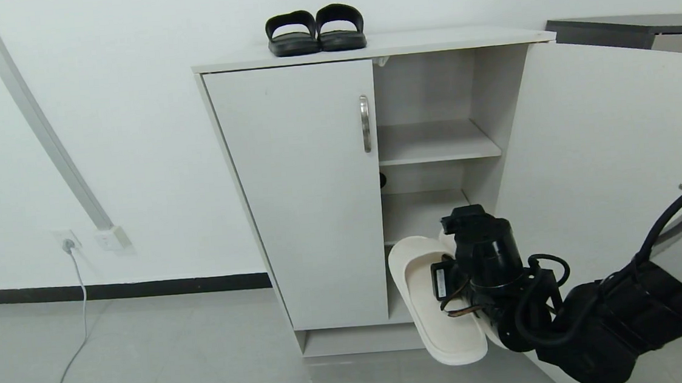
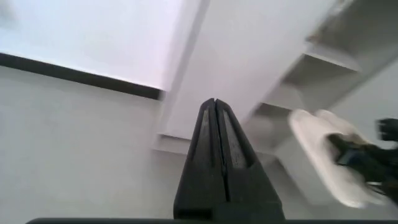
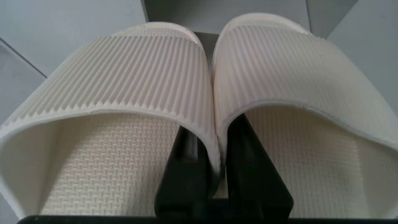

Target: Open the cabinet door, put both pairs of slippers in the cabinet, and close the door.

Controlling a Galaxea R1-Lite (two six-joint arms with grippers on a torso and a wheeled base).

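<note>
pair of cream ribbed-strap rubber slippers [image 3: 124,81] is pinched by the right gripper [image 3: 214,180], its two black fingers [image 3: 183,180] clamped on the adjoining inner strap edges. in the head view the pair [image 1: 432,300] hangs off the grey tiled floor [image 1: 148,365], soles facing left, just in front of the lower opening of the white two-door wooden cabinet [image 1: 426,41]. right cabinet door [image 1: 606,152] is swung wide open, left door [image 1: 300,219] is closed with its metal bar handle [image 1: 365,124] at the inner edge. upper inner shelf [image 1: 435,147] is bare. pair of black rubber slippers [image 1: 315,30] sits side by side on the cabinet top. left gripper [image 2: 215,143] has its fingers pressed together, holding nothing, above the floor left of the cabinet.
</note>
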